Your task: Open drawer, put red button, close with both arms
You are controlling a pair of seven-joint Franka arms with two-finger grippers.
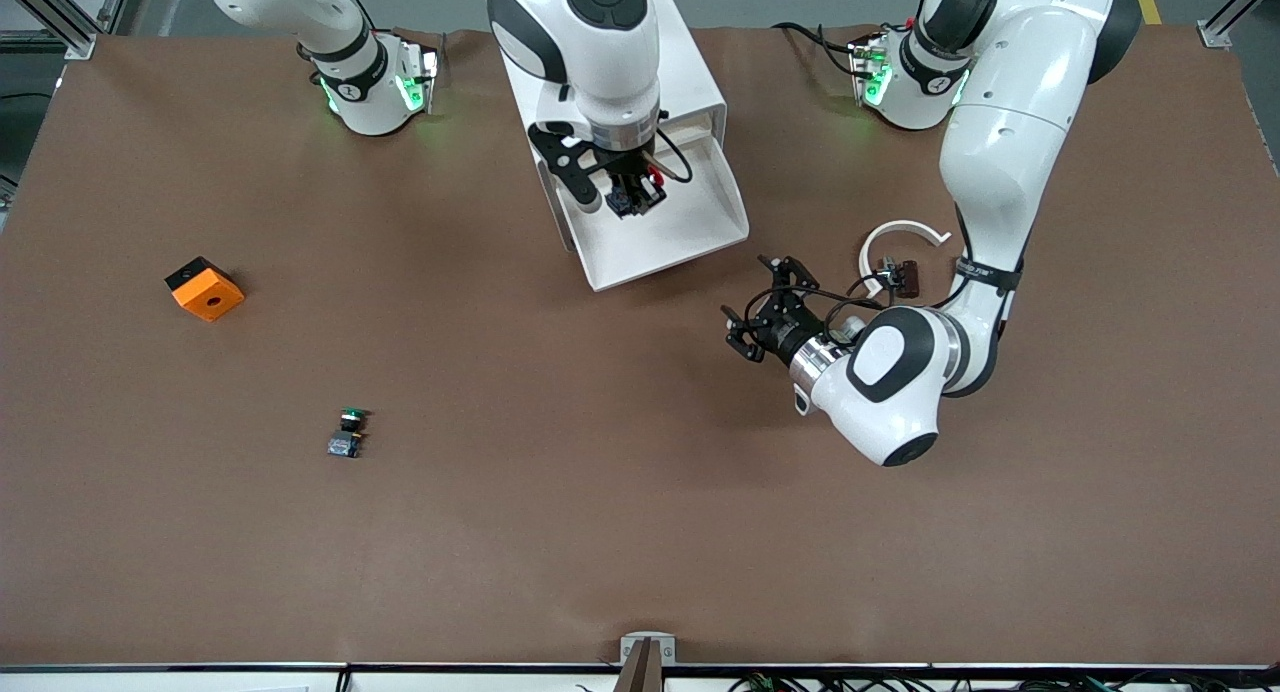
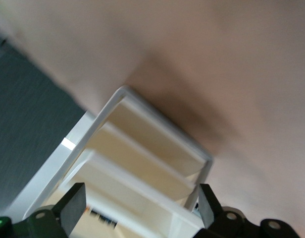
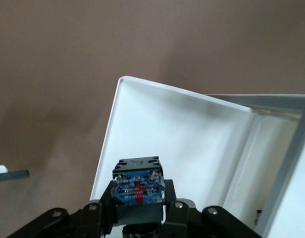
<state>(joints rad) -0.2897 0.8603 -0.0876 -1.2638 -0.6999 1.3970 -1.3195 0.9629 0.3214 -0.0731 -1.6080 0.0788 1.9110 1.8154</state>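
The white drawer unit (image 1: 640,82) stands near the robots' bases, with its drawer (image 1: 690,227) pulled open. My right gripper (image 1: 632,197) hangs over the open drawer, shut on the red button (image 1: 640,194). In the right wrist view the button's bluish base (image 3: 137,186) sits between the fingers of the right gripper (image 3: 138,201), over the white drawer floor (image 3: 192,129). My left gripper (image 1: 752,300) is open and empty, well above the table beside the drawer's front corner. In the left wrist view its fingers (image 2: 73,208) frame the drawer unit (image 2: 157,124).
A green-capped button (image 1: 347,432) lies toward the right arm's end, nearer the camera. An orange block (image 1: 204,288) lies farther toward that end. A white curved piece (image 1: 900,237) and a small brown part (image 1: 903,277) lie by the left arm.
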